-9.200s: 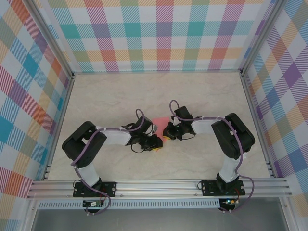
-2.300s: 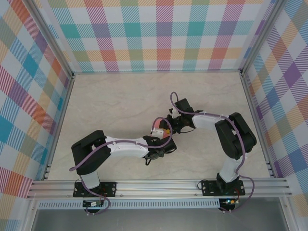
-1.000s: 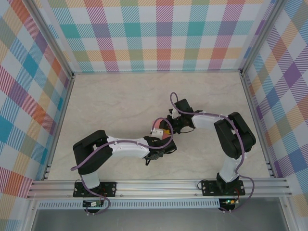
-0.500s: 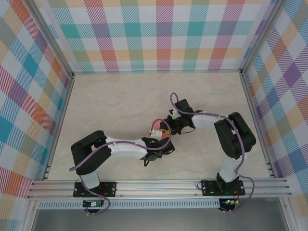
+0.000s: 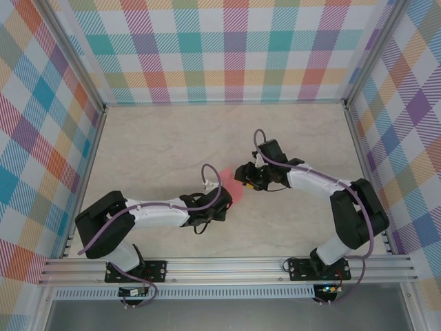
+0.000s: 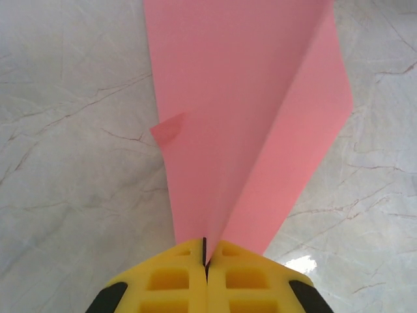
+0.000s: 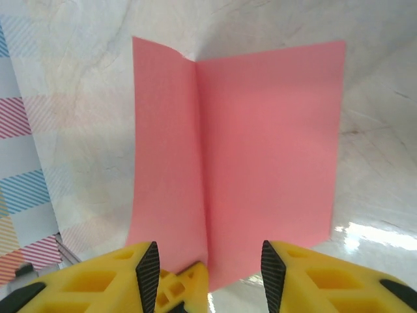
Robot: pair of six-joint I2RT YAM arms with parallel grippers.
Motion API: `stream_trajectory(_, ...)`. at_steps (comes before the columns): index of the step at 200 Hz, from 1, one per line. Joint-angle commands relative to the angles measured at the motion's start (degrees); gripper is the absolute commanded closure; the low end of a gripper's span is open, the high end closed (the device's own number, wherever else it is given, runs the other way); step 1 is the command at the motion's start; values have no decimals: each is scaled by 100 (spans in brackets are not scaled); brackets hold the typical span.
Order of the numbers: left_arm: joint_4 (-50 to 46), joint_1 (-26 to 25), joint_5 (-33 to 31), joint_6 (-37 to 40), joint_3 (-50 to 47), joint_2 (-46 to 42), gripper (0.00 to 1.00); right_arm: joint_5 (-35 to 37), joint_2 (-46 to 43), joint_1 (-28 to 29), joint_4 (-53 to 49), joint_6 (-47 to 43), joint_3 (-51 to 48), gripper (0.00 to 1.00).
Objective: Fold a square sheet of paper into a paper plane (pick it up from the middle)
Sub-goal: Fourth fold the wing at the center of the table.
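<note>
Paper (image 6: 247,111), salmon-pink and centre-creased, hung over the middle of the marble table (image 5: 151,152). The left gripper (image 6: 205,251) pinched its narrow end, apparently to anchor it. That left the right gripper (image 7: 208,270), jaws spread above the paper, free to take a new hold.

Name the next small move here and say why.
Probably draw the right gripper back, clear of the square sheet of paper. Its jaws stand apart above the sheet, while the left gripper is shut on the creased end and holds it.
</note>
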Motion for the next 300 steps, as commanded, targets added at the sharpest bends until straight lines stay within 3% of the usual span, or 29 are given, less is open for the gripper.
stream_trajectory(1,514,153,719,214,-114,-64,96,91,-57,-16,10,69,-171,56)
stream_trajectory(92,1264,699,2057,293,-325,272,95,-327,49,242,653,356,-367,77)
stream_trajectory(205,1697,1133,2886,44,-675,374,95,-785,809,560,1482,799,-124,83)
stream_trajectory(300,2083,1332,3264,-220,-973,339,95,-525,1058,551,1143,692,196,84)
